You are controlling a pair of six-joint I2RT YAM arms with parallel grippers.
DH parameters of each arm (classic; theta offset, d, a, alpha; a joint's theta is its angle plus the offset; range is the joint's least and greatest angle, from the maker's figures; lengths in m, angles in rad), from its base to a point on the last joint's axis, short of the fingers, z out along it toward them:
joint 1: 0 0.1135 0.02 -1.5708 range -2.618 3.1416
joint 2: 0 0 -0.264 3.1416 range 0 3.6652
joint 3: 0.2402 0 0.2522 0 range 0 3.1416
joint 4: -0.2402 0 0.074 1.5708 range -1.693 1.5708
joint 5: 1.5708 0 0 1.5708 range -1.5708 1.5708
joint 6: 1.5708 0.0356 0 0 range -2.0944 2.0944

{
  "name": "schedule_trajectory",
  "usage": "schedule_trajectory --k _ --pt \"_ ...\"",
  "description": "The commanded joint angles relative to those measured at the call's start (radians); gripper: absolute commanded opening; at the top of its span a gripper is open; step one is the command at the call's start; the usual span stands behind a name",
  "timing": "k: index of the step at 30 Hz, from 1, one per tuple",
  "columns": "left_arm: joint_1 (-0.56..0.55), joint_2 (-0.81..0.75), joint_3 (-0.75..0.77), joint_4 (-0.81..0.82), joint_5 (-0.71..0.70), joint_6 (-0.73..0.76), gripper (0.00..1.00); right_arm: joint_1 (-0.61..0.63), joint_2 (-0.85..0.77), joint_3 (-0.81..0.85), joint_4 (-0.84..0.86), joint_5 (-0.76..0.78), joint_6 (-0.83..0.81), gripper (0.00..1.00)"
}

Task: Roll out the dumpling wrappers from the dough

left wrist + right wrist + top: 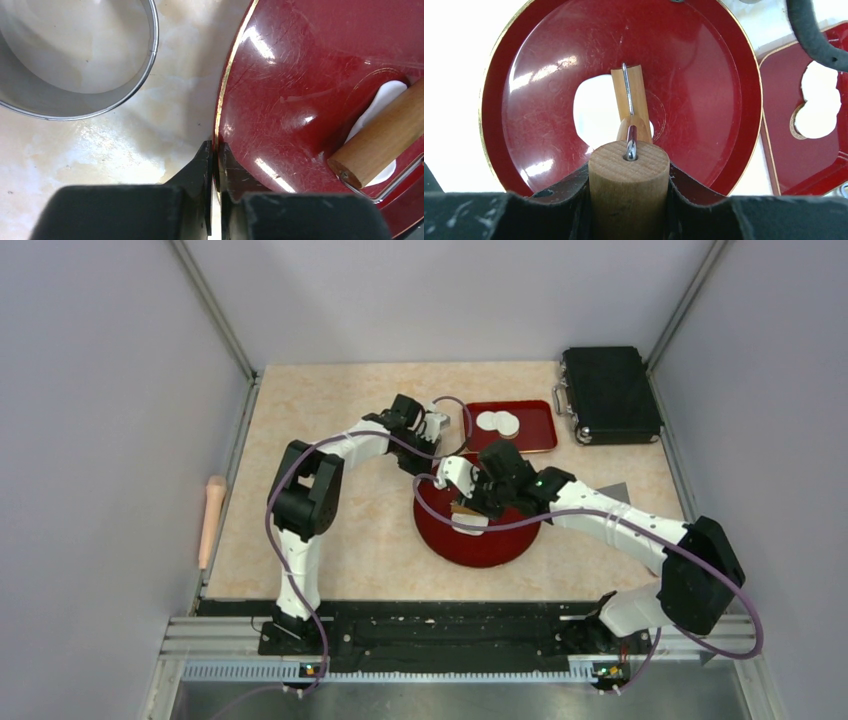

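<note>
The dough [594, 110] is a flattened white sheet in the middle of a round red plate [549, 60]. A wooden roller [630, 92] on a wire frame lies across the dough, and my right gripper [629, 170] is shut on its thick wooden handle. My left gripper [215, 147] is shut on the plate's gold-edged rim [225, 90], one finger on each side. Two dumpling wrappers [498, 422], round white discs that overlap, lie on a rectangular red tray [535, 430] behind the plate. From above, the right gripper is over the plate [500, 540] and the left one at its back-left rim.
A metal ring [145, 75] stands on the table just left of the tray, close to my left fingers. A black case [608, 395] sits at the back right. A wooden rolling pin [211, 520] lies outside the table's left edge.
</note>
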Motion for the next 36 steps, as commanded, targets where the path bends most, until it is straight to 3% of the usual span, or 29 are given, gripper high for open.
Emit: schedule_trajectory --k 1,13,26,36 --pt "-0.005 0.052 0.002 -0.026 -0.032 -0.002 0.00 0.041 0.021 -0.043 -0.051 0.006 -0.041 0.00" --pt "-0.005 0.047 -0.013 0.002 -0.110 -0.041 0.00 0.055 -0.056 -0.043 -0.209 -0.170 -0.070 0.00" --pt "-0.004 0.032 -0.042 0.028 -0.124 -0.045 0.00 0.071 0.023 -0.142 0.006 0.125 -0.036 0.00" --pt "-0.005 0.030 -0.043 0.031 -0.130 -0.049 0.00 0.142 -0.049 -0.156 -0.136 0.010 -0.100 0.00"
